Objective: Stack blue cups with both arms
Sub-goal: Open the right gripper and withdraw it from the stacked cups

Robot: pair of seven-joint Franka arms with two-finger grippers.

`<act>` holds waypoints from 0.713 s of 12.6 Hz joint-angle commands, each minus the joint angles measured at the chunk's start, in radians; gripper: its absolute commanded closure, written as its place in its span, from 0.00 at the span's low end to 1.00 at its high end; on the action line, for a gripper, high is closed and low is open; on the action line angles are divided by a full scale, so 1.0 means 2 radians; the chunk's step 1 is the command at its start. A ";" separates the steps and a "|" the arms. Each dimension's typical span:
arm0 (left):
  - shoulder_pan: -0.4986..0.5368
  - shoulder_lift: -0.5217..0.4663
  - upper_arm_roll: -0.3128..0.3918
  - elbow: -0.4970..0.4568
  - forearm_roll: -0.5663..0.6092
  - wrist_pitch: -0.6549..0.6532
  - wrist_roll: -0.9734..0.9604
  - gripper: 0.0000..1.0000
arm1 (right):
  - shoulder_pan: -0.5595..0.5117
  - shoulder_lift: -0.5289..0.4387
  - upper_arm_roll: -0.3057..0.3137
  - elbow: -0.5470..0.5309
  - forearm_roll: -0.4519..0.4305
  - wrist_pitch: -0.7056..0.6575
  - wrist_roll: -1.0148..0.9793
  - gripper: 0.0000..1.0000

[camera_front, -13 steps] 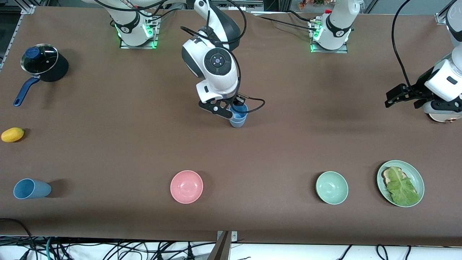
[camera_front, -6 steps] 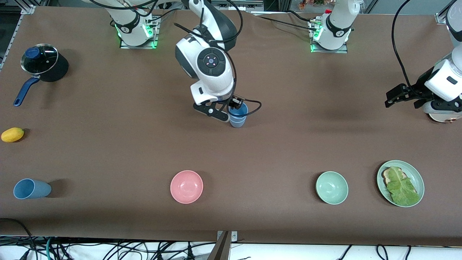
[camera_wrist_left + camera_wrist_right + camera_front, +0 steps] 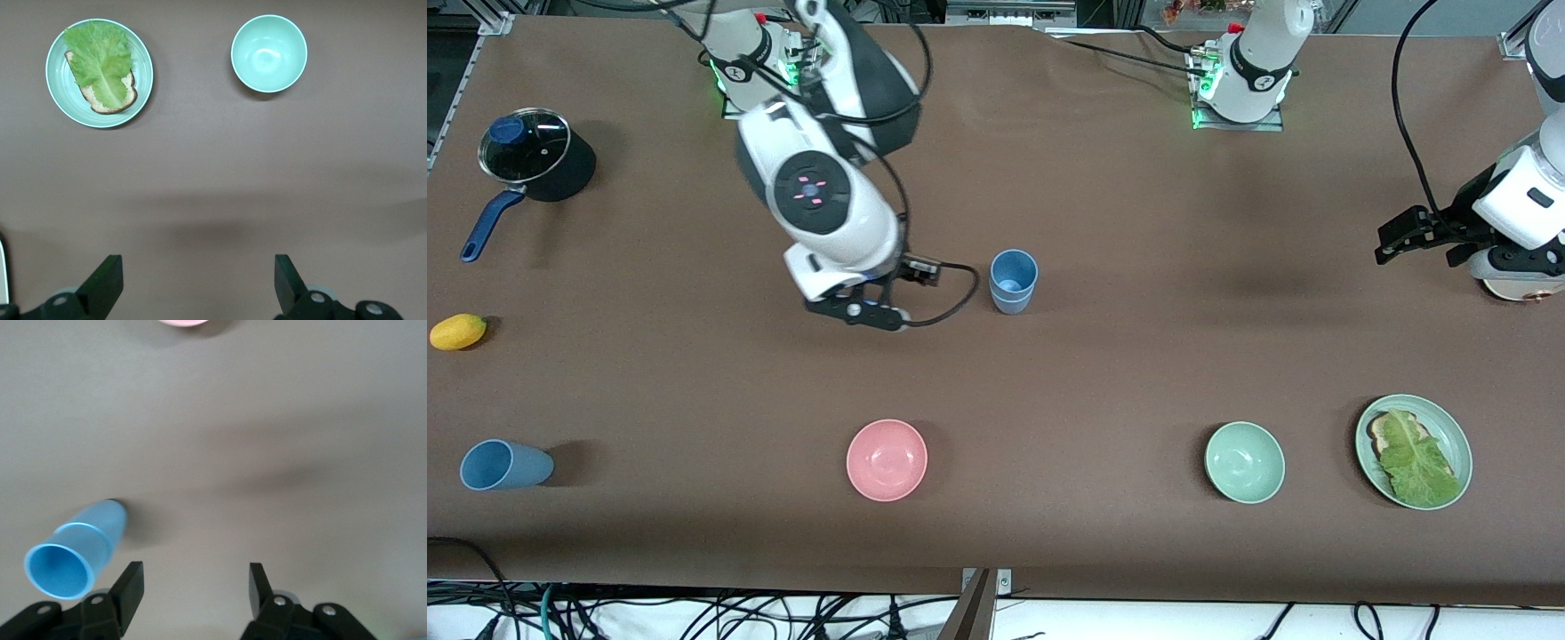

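Observation:
Two blue cups stand nested as one upright stack [image 3: 1013, 281] at the middle of the table; the stack also shows in the right wrist view [image 3: 77, 553]. A third blue cup [image 3: 503, 465] lies on its side near the front edge at the right arm's end. My right gripper [image 3: 858, 313] is open and empty over bare table beside the stack, toward the right arm's end; its own view [image 3: 195, 587] shows the jaws spread wide. My left gripper [image 3: 1392, 242] waits open and empty at the left arm's end, also seen in its own view [image 3: 197, 283].
A pink bowl [image 3: 887, 460], a green bowl [image 3: 1244, 462] and a green plate [image 3: 1458, 444] with bread and lettuce lie along the front. A black pot with a glass lid [image 3: 534, 160] and a yellow lemon [image 3: 458, 332] sit at the right arm's end.
My right gripper has let go of the blue cup stack and swung away toward the right arm's end. The stack stays upright. The left arm has not moved.

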 commanded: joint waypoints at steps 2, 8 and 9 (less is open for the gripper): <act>0.001 -0.006 -0.001 0.003 0.008 -0.010 0.008 0.00 | 0.000 -0.097 -0.054 -0.108 0.007 0.010 -0.103 0.14; 0.001 -0.006 -0.001 0.003 0.008 -0.010 0.008 0.00 | 0.000 -0.226 -0.134 -0.238 -0.001 0.020 -0.215 0.00; 0.001 -0.006 -0.001 0.003 0.008 -0.011 0.008 0.00 | 0.000 -0.228 -0.148 -0.233 -0.001 0.012 -0.225 0.00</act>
